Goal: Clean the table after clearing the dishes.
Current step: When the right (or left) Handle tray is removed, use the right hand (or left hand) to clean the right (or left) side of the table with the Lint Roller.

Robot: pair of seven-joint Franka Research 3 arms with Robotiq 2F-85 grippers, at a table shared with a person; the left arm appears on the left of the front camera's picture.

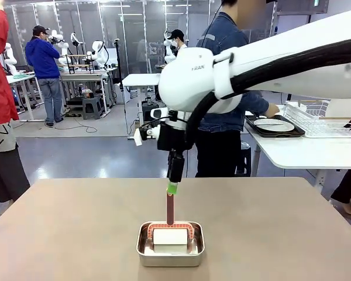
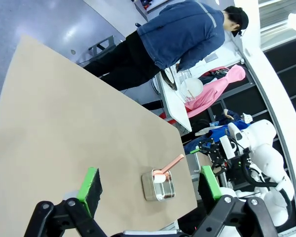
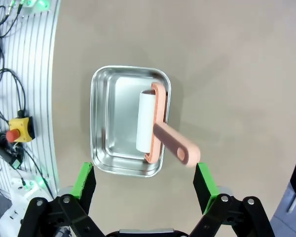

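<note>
right tool [image 3: 143, 181]: wide open, empty, hanging right over the roller handle [image 3: 175, 143]
handle: sticks up out of the pan [image 3: 96, 123], slanted, end nearer one pad, so you'd probably centre first
left tool [image 2: 150, 183]: open, well away
counter [image 1: 76, 222]: bare apart from the pan; plate [image 1: 274, 124] on the side table [image 1: 304, 152]

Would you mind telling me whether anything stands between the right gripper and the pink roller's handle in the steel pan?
Nothing visible does. The right gripper hangs open directly above the roller handle, which rises out of the steel pan over its rim. Only free air lies between the green pads and the handle.
</note>
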